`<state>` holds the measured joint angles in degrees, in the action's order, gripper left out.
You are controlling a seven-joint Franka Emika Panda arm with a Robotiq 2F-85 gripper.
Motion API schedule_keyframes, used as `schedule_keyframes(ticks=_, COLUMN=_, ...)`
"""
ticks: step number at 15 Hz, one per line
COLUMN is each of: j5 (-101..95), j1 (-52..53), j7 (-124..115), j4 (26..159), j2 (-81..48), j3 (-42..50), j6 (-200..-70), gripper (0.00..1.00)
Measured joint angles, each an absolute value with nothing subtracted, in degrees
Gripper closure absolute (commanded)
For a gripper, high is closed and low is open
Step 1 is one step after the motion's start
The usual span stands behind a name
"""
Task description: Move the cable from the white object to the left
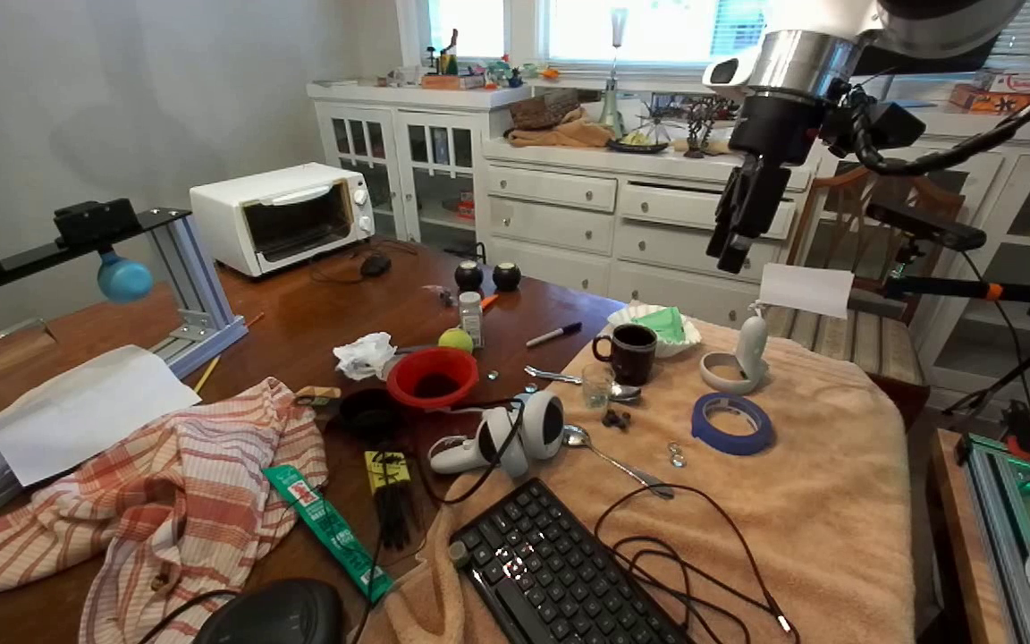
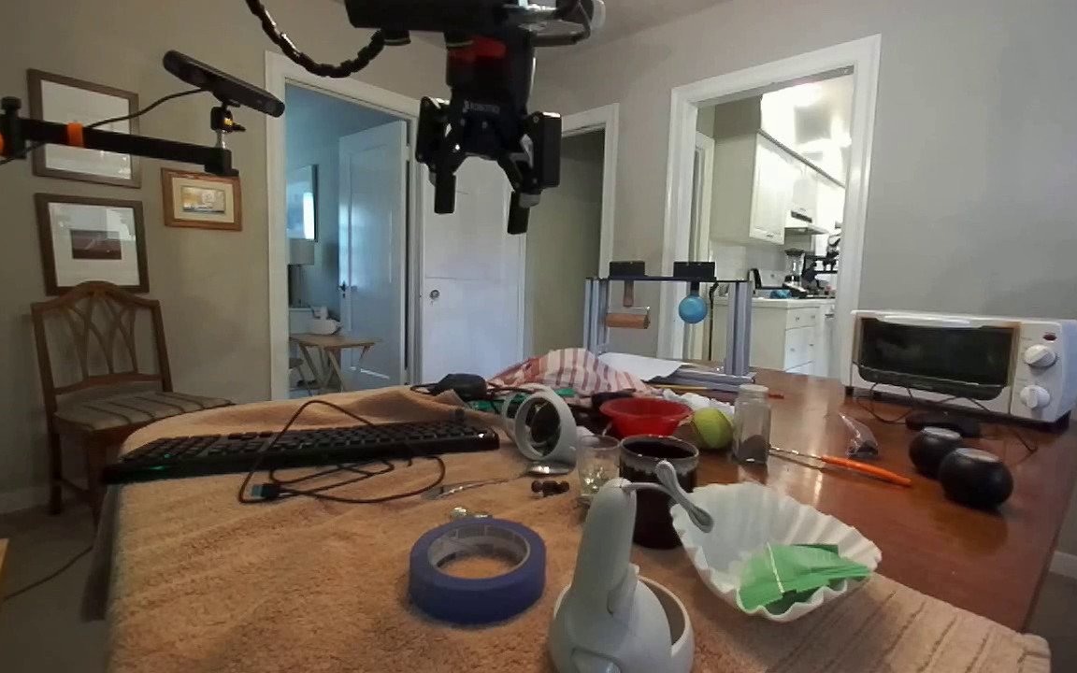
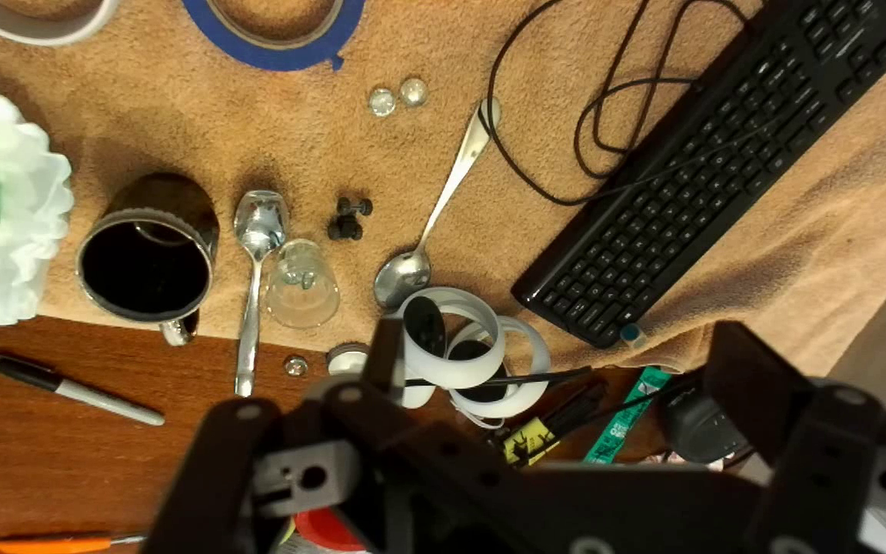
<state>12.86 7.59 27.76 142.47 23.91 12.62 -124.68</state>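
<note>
The white object (image 1: 540,426) is a white-grey rounded gadget with ring-shaped parts and dark faces. It lies mid-table by the towel's edge, and also shows in an exterior view (image 2: 565,432) and the wrist view (image 3: 454,373). A thin black cable (image 1: 485,480) drapes over it; in the wrist view the cable (image 3: 543,377) crosses its rings. My gripper (image 1: 727,254) is open and empty, high above the table; it shows from the front in an exterior view (image 2: 481,213). In the wrist view the gripper's fingers (image 3: 562,338) frame the white object and cable far below.
A black keyboard (image 1: 560,563) with a looped cord lies on the tan towel. A red bowl (image 1: 433,377), dark mug (image 1: 633,356), glass (image 3: 303,288) and spoons stand around the white object. Blue tape (image 1: 731,425) and another white gadget (image 1: 751,351) lie farther off. A metal frame (image 1: 193,295) stands beyond.
</note>
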Motion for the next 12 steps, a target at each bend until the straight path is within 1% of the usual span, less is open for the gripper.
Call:
schedule_keyframes(ticks=5, j5=13.15, j1=7.21, j7=27.66, j4=142.49, j2=23.91, j3=12.17, j6=-125.13, gripper=0.00)
schedule_keyframes(ticks=12, j5=15.88, j1=7.17, j7=22.83, j4=143.45, j2=20.20, j3=7.41, j6=-139.46, gripper=0.00)
